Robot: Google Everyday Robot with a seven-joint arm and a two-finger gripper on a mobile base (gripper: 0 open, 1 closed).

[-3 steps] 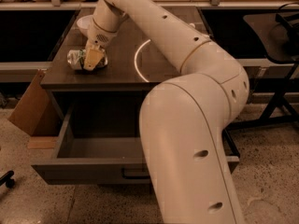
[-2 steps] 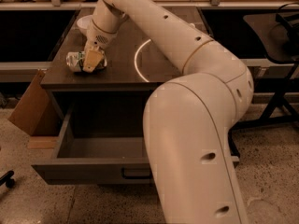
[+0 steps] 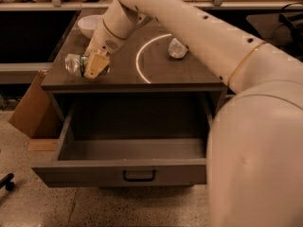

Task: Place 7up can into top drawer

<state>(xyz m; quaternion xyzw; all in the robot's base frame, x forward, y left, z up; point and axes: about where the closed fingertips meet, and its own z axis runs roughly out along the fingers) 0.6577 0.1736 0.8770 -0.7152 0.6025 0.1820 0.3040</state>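
The 7up can, silvery with a green band, lies on its side at the front left of the dark cabinet top. My gripper reaches down from the arm and its tan fingers are closed around the can's right end. The top drawer is pulled open below, just in front of the can. It is a grey shallow box with nothing in it and a dark handle at the centre of its front panel.
A white round bowl stands at the back left of the top. A clear plastic bottle lies at mid right. A cardboard box leans on the floor at the left. My arm's large near link fills the right foreground.
The gripper and can have moved a little toward the front of the top. The near part of the arm has shifted well to the right.
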